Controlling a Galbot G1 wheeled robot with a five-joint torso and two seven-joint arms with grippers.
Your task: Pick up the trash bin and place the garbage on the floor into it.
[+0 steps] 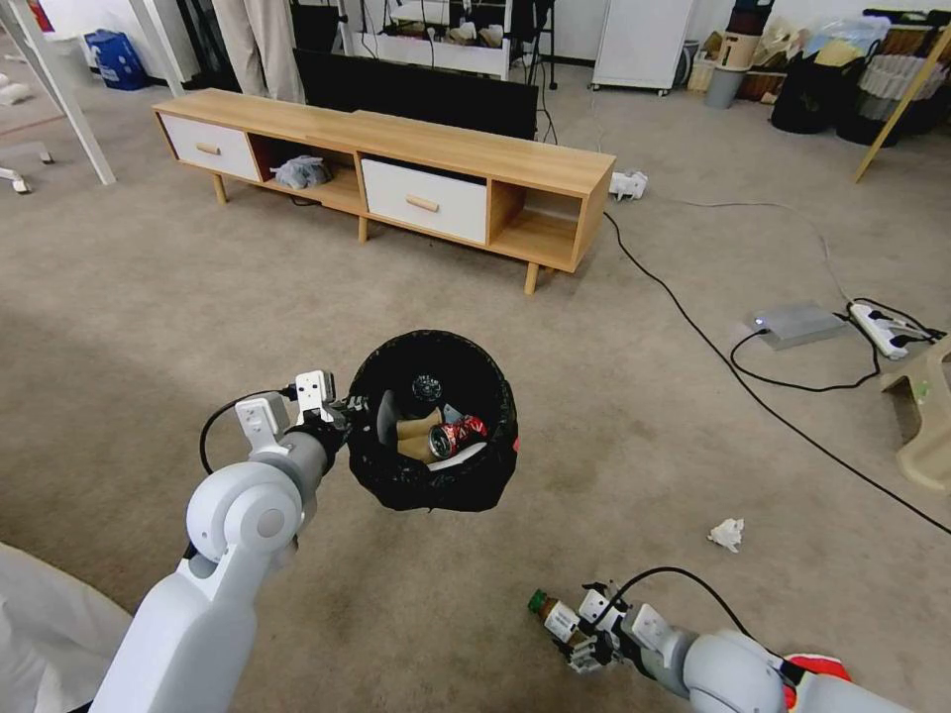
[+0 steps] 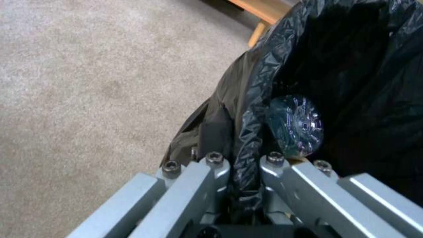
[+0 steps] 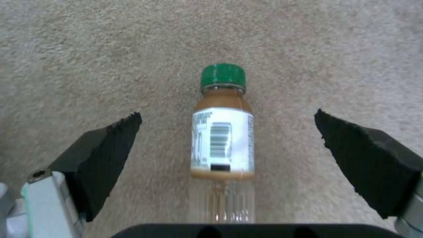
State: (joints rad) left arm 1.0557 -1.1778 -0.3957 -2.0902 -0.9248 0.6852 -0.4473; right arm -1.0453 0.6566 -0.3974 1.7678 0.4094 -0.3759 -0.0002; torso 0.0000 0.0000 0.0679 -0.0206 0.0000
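Litter already fills the trash bin (image 1: 433, 424), which the left gripper (image 1: 342, 411) holds aloft, jaws pinching its bagged rim. Near the bin, the right gripper (image 3: 227, 132) has jaws spread around a green-capped bottle (image 3: 223, 122) on the floor (image 1: 149, 327); a white paper wad (image 1: 726, 534) also remains.

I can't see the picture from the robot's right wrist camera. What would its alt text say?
A green-capped bottle with a white label lies on beige carpet, centred between the two black pads of the open right claw, which are apart from it on either side.
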